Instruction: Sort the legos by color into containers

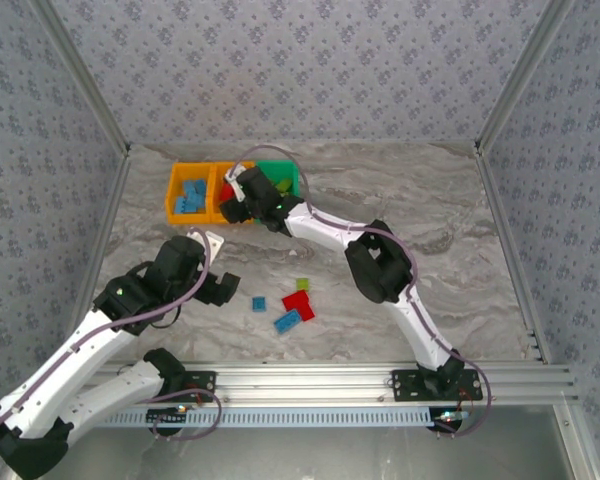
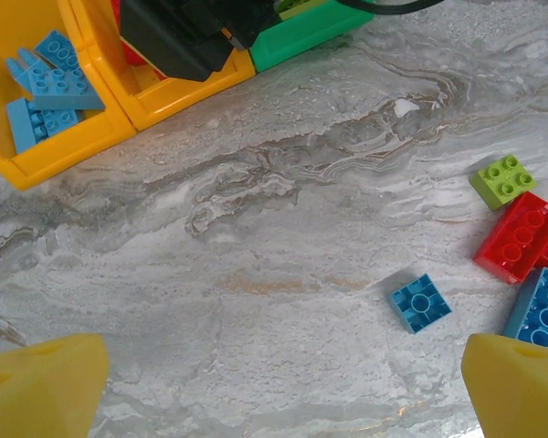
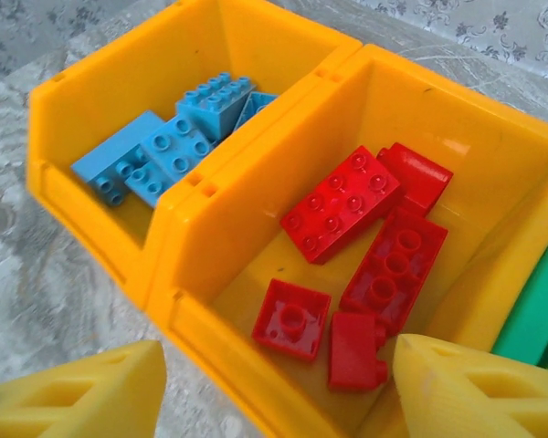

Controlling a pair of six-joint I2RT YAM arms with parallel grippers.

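Your left arm's yellow fingers [image 2: 46, 388] are spread wide with nothing between them, hanging over the grey marbled desk [image 2: 256, 210]. Five loose bricks lie there: a small square blue brick [image 2: 420, 303] nearest, then a lime green square brick [image 2: 502, 179], two red blocks [image 2: 521, 235] and a long blue brick [image 2: 543, 306]. Your right arm's yellow fingers [image 3: 82, 397], also spread and empty, hover over the middle orange-yellow plastic bin [image 3: 493, 137], which holds red bricks [image 3: 342, 214]. The sort looks nearly finished. For the next move, shift the left fingers rightward, lower them astride the small blue brick and close. That brick belongs in the left orange-yellow bin [image 3: 100, 109].
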